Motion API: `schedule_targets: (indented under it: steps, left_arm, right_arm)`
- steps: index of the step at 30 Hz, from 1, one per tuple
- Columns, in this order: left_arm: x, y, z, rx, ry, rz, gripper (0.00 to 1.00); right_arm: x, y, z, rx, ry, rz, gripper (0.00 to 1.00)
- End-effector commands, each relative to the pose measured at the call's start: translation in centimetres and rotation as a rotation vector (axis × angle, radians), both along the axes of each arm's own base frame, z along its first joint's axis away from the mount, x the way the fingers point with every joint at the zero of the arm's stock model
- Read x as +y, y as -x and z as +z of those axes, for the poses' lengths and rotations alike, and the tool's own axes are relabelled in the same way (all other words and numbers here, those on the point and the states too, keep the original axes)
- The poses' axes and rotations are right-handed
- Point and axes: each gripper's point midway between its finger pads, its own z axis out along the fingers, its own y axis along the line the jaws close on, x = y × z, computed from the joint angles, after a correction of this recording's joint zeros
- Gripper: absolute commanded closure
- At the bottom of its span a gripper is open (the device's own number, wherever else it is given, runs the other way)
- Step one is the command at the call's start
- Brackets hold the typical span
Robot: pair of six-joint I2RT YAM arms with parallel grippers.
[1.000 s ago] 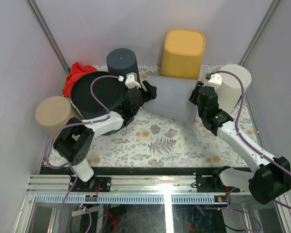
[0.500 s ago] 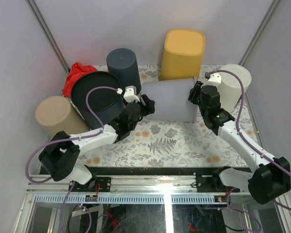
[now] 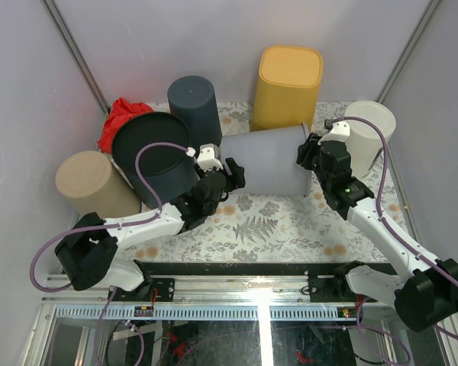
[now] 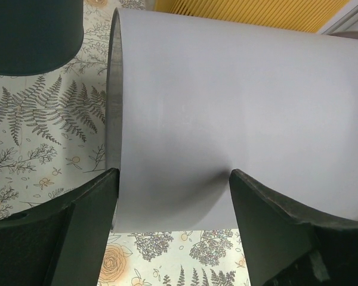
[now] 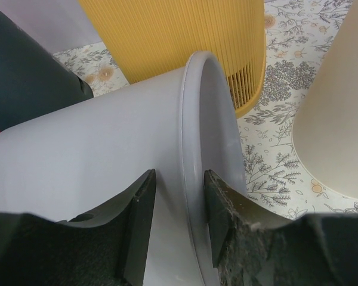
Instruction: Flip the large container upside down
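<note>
The large pale grey container (image 3: 263,160) lies on its side on the floral mat, mouth to the right. My right gripper (image 3: 308,156) is shut on its rim (image 5: 194,143), one finger on the outer wall and one inside, as the right wrist view (image 5: 180,202) shows. My left gripper (image 3: 233,174) is open at the container's closed left end. In the left wrist view the container (image 4: 238,101) fills the frame, and the left gripper (image 4: 173,199) has its fingers (image 4: 86,223) spread beside the wall without closing on it.
Upside-down containers stand around: yellow ribbed bin (image 3: 288,82) behind, dark grey cylinder (image 3: 195,103), large black bin (image 3: 154,152) at left, tan one (image 3: 88,181) far left, cream one (image 3: 366,136) at right. A red cloth (image 3: 120,116) lies at back left. Walls enclose the mat.
The grey container has swung so its left end came nearer, with the right gripper still on the rim. The left gripper moved nearer and lower, along the container's left end.
</note>
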Motion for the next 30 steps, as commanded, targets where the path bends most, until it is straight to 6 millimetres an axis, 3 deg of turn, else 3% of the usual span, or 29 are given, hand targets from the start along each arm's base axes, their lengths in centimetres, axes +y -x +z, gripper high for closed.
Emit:
schedule_targets:
  steps: [1, 6, 15, 23, 30]
  left_arm:
    - [-0.8, -0.8, 3.6, -0.071, 0.088, 0.006, 0.27]
    - [0.5, -2.9, 4.1, -0.074, 0.095, 0.031, 0.27]
    - [0.5, -6.3, 4.5, -0.076, 0.083, 0.046, 0.26]
    - [-0.2, -5.5, 3.6, -0.056, 0.137, -0.002, 0.27]
    - [-0.7, -3.1, 4.8, -0.066, 0.183, -0.036, 0.28]
  right_arm:
    - [1.6, 0.6, -0.3, 0.004, -0.018, 0.071, 0.55]
    - [1.8, 0.6, -0.5, 0.006, -0.014, 0.078, 0.55]
    - [1.5, 0.2, -0.7, 0.008, -0.001, 0.062, 0.55]
    - [0.6, -0.3, 0.0, -0.014, 0.029, 0.011, 0.55]
    - [-0.7, -0.3, -0.3, -0.010, 0.049, -0.058, 0.55]
